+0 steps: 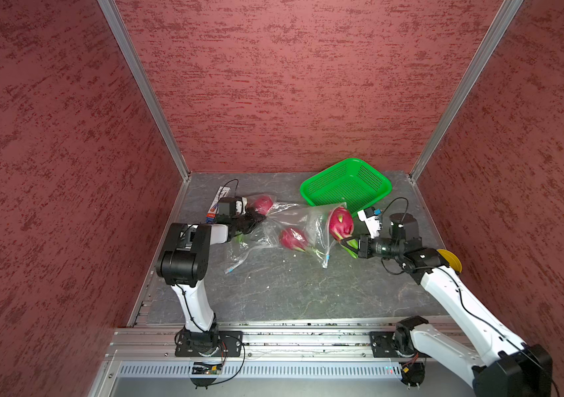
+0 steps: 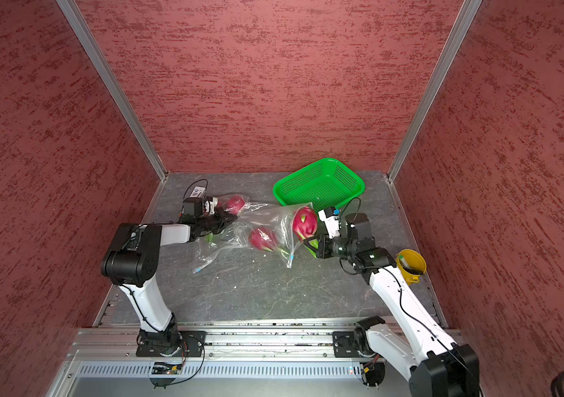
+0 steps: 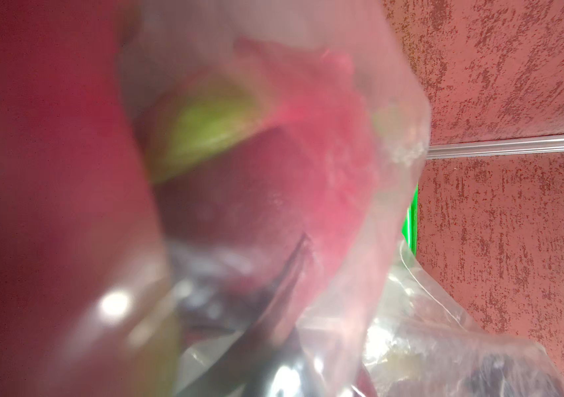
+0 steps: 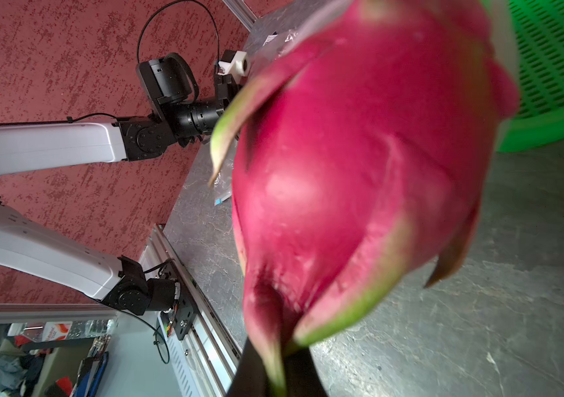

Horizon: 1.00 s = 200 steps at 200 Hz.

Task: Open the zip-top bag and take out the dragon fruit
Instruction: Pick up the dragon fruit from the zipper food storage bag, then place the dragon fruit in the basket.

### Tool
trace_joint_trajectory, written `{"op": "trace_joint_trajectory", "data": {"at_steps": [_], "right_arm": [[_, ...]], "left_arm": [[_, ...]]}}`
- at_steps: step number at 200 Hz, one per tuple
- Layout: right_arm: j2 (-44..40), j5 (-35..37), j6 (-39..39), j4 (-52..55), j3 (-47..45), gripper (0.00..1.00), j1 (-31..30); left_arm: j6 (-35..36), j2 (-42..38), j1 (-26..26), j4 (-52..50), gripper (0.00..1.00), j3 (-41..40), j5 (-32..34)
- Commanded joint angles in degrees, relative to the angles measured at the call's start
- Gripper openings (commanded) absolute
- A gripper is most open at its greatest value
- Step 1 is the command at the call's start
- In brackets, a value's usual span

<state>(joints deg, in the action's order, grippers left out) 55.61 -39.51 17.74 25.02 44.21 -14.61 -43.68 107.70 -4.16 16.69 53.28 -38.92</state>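
Observation:
The clear zip-top bag (image 1: 284, 220) lies crumpled across the middle of the table, its blue-tabbed zip edge (image 1: 327, 256) facing right. Inside it I see one dragon fruit (image 1: 293, 239) in the middle and another (image 1: 263, 203) at the back left. My left gripper (image 1: 255, 220) is shut on the bag's plastic beside that back fruit; its wrist view shows mostly blurred film over pink skin (image 3: 308, 144). My right gripper (image 1: 348, 241) is shut on the green-tipped scales of a third dragon fruit (image 1: 340, 223) at the bag's mouth; that fruit (image 4: 359, 165) is still partly inside the bag.
A green mesh basket (image 1: 378, 192) sits at the back right, just behind the held fruit. A yellow cup (image 2: 411, 264) stands by the right arm's elbow. A small printed box (image 1: 217, 202) lies at the back left behind the left wrist. White crumbs dot the grey table (image 1: 291, 295).

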Motion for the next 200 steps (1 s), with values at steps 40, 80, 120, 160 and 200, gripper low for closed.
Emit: {"op": "trace_joint_trajectory", "data": {"at_steps": [40,80,120,160,200], "right_arm": [[-3.8,3.7,-3.2,4.9,7.0,0.02,2.2],[-1.7,7.5,-3.2,1.3,9.1,0.01,4.3],[5.8,9.0,-0.9,-10.0,10.3,0.01,7.4],[16.3,17.5,1.4,-19.8,12.4,0.02,10.2],[30.1,20.5,1.7,-28.0,18.4,0.03,11.7]], "left_arm": [[1.2,1.1,0.4,-1.7,0.0,1.4,1.5],[1.0,0.6,0.2,-1.2,0.0,1.4,1.3],[0.3,-1.7,0.3,-1.0,0.2,1.4,0.8],[2.3,-7.3,0.4,-4.0,0.35,1.1,3.4],[4.9,-13.8,0.8,-7.2,0.6,-0.5,7.9]]}}
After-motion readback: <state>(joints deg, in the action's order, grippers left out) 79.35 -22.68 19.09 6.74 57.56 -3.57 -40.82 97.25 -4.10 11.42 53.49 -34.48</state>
